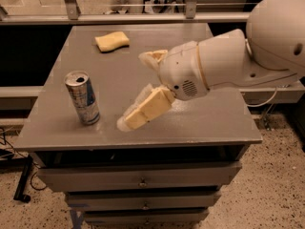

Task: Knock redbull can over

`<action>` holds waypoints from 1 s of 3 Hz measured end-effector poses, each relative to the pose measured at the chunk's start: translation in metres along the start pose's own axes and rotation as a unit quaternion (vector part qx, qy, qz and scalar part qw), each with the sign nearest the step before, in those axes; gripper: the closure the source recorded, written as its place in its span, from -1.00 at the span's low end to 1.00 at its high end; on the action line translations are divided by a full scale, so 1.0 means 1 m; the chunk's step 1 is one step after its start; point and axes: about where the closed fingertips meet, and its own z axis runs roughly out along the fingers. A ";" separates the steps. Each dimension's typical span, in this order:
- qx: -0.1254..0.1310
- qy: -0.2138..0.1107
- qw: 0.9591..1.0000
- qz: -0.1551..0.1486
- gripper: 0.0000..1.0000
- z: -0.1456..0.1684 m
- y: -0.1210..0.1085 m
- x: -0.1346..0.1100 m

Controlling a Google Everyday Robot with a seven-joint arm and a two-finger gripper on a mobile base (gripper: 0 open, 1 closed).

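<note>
The redbull can [83, 98], blue and silver with a silver top, stands upright near the front left of the grey table [57, 123]. My gripper [134, 90] is to the right of the can, low over the table, with its two cream fingers spread wide apart and nothing between them. The lower finger [143, 111] has its tip a short way from the can and does not touch it. The upper finger [152, 57] points toward the back left. The white arm [224, 63] reaches in from the right.
A yellow sponge [112, 41] lies at the back of the table. The clear plastic bottle is hidden behind my arm. Drawers [143, 181] sit under the tabletop. A railing [119, 18] runs behind the table.
</note>
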 end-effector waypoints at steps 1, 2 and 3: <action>0.002 0.003 1.000 0.000 -1.00 -0.002 -0.001 0.002; 0.005 -0.013 1.000 -0.002 -1.00 0.013 0.003 0.004; -0.004 -0.055 0.998 0.000 -1.00 0.053 0.001 0.006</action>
